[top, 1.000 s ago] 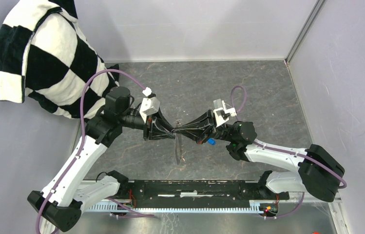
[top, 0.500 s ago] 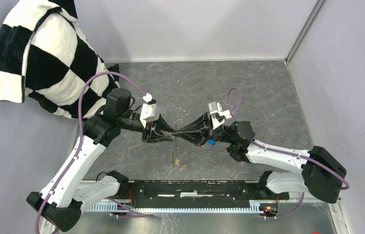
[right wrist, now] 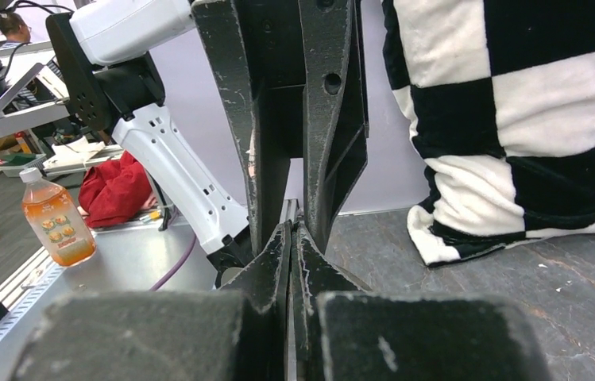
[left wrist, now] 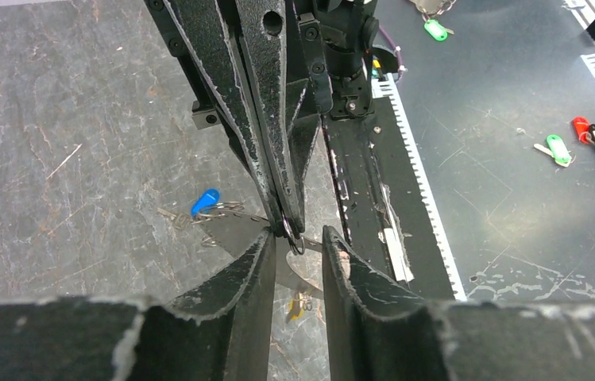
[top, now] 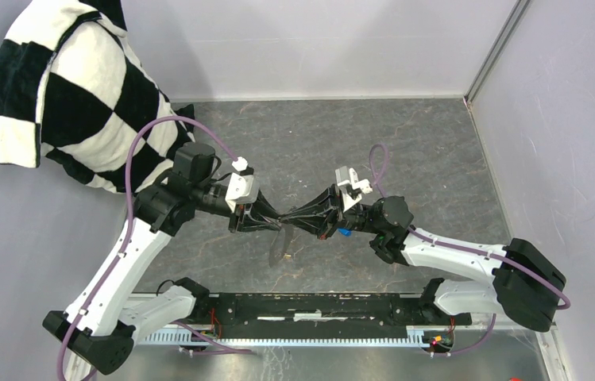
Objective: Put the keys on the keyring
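Over the middle of the table my two grippers meet tip to tip. My right gripper (top: 288, 220) (left wrist: 290, 226) (right wrist: 294, 228) is shut on the top of the keyring (top: 280, 248) (left wrist: 314, 279), a thin grey loop hanging below the tips. My left gripper (top: 277, 220) (left wrist: 298, 236) is open, its fingers apart on either side of the right gripper's tip and the loop's wire. The yellow key (left wrist: 297, 306) shows low between the left fingers, below the loop. The blue key (top: 344, 232) (left wrist: 205, 202) lies on the table under the right gripper.
A black-and-white checkered cloth (top: 71, 87) (right wrist: 516, 119) hangs at the back left. The arms' black base rail (top: 318, 305) runs along the near edge. Grey walls (top: 564, 159) close the back and right. Other tagged keys (left wrist: 560, 149) lie beyond the rail.
Both grippers have barely moved, still tip to tip. The keyring, seen edge-on a second ago, has turned and now shows as an oval.
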You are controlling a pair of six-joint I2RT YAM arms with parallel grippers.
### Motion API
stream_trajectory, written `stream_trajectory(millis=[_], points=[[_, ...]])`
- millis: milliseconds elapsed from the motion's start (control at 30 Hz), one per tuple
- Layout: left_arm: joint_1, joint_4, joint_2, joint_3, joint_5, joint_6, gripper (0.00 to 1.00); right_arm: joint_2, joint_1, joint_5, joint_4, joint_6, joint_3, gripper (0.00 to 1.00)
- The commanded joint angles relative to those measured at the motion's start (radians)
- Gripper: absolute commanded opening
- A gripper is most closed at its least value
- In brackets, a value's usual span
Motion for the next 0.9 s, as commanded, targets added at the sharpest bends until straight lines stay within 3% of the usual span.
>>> stream_trajectory(millis=[0,233,533,700,867], points=[[-0.004,-0.034,0.009,0.037,0.044,0.045,0.32,0.001,-0.003,0.033,0.145,0.042,0.012,0.01],[-0.004,-0.034,-0.002,0.021,0.009,0.048,0.25,0.019,-0.007,0.019,0.234,0.105,0.007,0.01],[-0.004,-0.047,0.003,0.085,0.01,-0.005,0.41,0.032,-0.06,-0.009,0.38,0.225,-0.043,0.01],[-0.004,-0.053,0.01,0.077,0.013,0.015,0.41,0.032,-0.059,-0.015,0.381,0.227,-0.037,0.01],[-0.004,0.059,0.004,0.02,-0.009,-0.057,0.39,0.037,-0.06,-0.027,0.386,0.235,-0.023,0.01]])
